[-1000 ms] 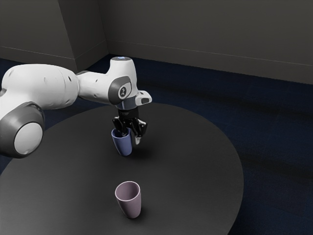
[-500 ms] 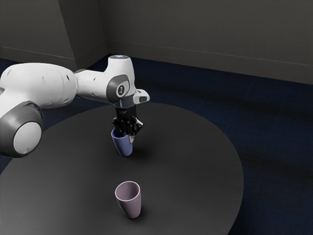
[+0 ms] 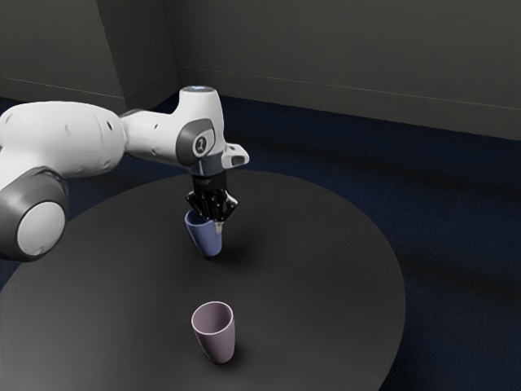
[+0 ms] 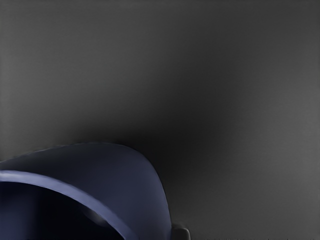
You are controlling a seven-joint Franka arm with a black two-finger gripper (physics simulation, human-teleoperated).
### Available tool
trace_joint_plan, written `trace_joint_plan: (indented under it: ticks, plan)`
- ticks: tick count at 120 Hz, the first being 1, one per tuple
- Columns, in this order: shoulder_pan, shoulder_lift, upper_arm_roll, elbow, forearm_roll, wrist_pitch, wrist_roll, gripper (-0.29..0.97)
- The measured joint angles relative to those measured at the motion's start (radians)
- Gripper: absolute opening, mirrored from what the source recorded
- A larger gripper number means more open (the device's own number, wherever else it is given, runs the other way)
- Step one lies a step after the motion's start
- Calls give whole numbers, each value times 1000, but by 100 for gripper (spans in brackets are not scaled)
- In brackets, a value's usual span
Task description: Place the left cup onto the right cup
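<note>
At the exterior view's left, the white jointed robot arm [image 3: 81, 151] is reaching in over the round dark matte table [image 3: 326, 269] and pointing its wrist straight down. That is bringing the black two-finger gripper [image 3: 215, 217] right onto the tapered blue-violet plastic cup [image 3: 203, 239].

The fingers are pinching together on the rim wall, on the side toward the exterior view's right. One seems to be inside the mouth and one outside, so I'm calling this a closed grasp on the cup. A rim pinch is making sense here, since it is leaving the tapered base free to drop into another cup. The cup is leaning, mouth toward the arm, with its base at or just off the table. I cannot tell which.

A shade further right and much nearer the camera, the pale mauve tapered cup [image 3: 216, 334] is standing upright, mouth open, well apart from the held one. It is looking like the target, waiting to be stacked on.

From the wrist camera, the blue-violet rim and outer wall [image 4: 115, 185] are curving just under the hand, with bare tabletop [image 4: 200, 75] beyond.

By my reading, the grasp is being secured and the lift is coming next. With only one wall held, the cup may be swinging as it rises.
</note>
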Motion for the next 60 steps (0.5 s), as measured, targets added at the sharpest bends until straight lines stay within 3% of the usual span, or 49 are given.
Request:
trace_joint_plan:
  ticks: [25, 60]
  plan:
    - [-20, -52, -1, -4, 7, -8, -4, -10]
    - [-120, -293, -10, -184, 53, -50, -33, -10]
